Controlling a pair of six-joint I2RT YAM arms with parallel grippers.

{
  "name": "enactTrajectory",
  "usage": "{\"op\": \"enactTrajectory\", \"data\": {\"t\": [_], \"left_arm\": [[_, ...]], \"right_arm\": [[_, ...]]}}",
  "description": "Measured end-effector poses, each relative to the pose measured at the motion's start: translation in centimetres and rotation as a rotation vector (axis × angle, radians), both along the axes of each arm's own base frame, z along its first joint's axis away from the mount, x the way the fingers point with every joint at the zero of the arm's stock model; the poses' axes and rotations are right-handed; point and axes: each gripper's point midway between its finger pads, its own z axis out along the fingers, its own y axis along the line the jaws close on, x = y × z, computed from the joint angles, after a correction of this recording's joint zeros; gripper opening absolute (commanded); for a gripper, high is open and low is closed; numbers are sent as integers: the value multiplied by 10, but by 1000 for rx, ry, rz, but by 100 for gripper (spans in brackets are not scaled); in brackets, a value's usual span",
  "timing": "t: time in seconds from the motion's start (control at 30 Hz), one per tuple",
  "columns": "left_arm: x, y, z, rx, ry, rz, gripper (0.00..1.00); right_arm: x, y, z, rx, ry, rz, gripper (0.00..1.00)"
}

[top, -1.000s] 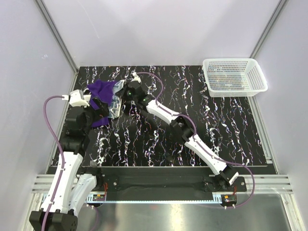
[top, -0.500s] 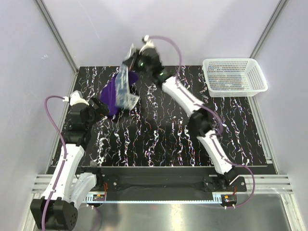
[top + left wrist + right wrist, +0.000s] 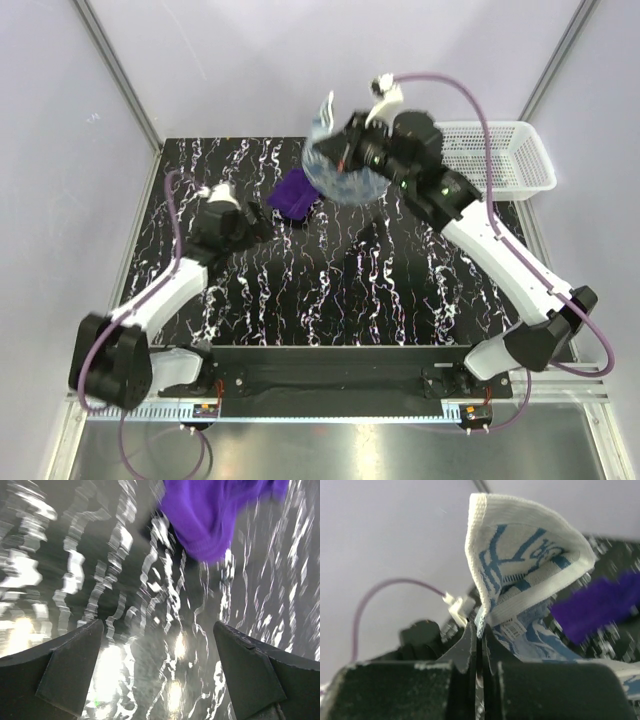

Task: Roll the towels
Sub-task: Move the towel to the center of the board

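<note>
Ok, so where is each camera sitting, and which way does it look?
Top external: high above and behind the arms, looking down at the black marbled table; both arms show.
Left wrist: on the left arm, facing the table and the deep purple cloth towel; open left gripper shows.
Right wrist: faces along the right gripper, shut on the white blue-printed cloth towel.
All three see the purple towel.

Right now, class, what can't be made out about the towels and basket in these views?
1. Patterned towel: blurred in the top view; in the right wrist view its lower part sits behind the right gripper.
2. Purple towel: cut off by the left wrist view's top edge; blurred in the right wrist view.
3. Basket: left end hidden behind the right arm, top view.
</note>
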Motion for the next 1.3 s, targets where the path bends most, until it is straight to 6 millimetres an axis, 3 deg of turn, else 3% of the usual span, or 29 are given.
{"op": "enactTrajectory", "data": {"t": [0.13, 0.17, 0.23, 0.33, 0.43, 0.57, 0.67, 0.7, 0.77, 0.8, 0.83, 0.97, 1.07, 1.1, 1.23, 1.3], "left_arm": [[22, -46, -26, 69, 86, -131, 99], [41, -60, -31, 88, 100, -157, 99], [59, -77, -35, 103, 101, -190, 99], [87, -98, -47, 123, 113, -217, 99], [114, -109, -60, 150, 151, -205, 99], [145, -111, -78, 194, 196, -143, 99], [156, -108, -95, 224, 256, -108, 95], [160, -108, -98, 230, 267, -100, 86], [171, -107, -98, 232, 272, -76, 49], [175, -105, -98, 224, 275, -65, 8], [177, -103, -98, 217, 275, -55, 0], [186, -76, -100, 194, 290, -10, 0], [194, -33, -98, 141, 295, 65, 0], [194, -11, -97, 123, 304, 101, 0], [181, 107, -73, 57, 301, 332, 0], [170, 168, -49, 39, 266, 463, 31]], "right_arm": [[-2, -23, -94, -172, 188, -91, 0], [-6, -30, -113, -213, 229, -109, 0], [-16, -45, -137, -267, 282, -137, 0], [-36, -70, -139, -290, 295, -174, 0], [-55, -92, -117, -256, 252, -205, 0], [-75, -116, -89, -199, 189, -234, 0], [-82, -125, -92, -205, 190, -253, 0], [-82, -127, -96, -215, 197, -257, 0], [-83, -129, -109, -244, 222, -265, 0], [-82, -129, -117, -259, 234, -268, 0], [-82, -131, -124, -275, 246, -272, 0], [-83, -135, -144, -322, 281, -284, 0], [-81, -133, -155, -343, 300, -283, 0], [-80, -132, -159, -350, 308, -282, 0], [-75, -124, -172, -372, 333, -267, 0], [-73, -120, -176, -376, 341, -255, 0]]}}
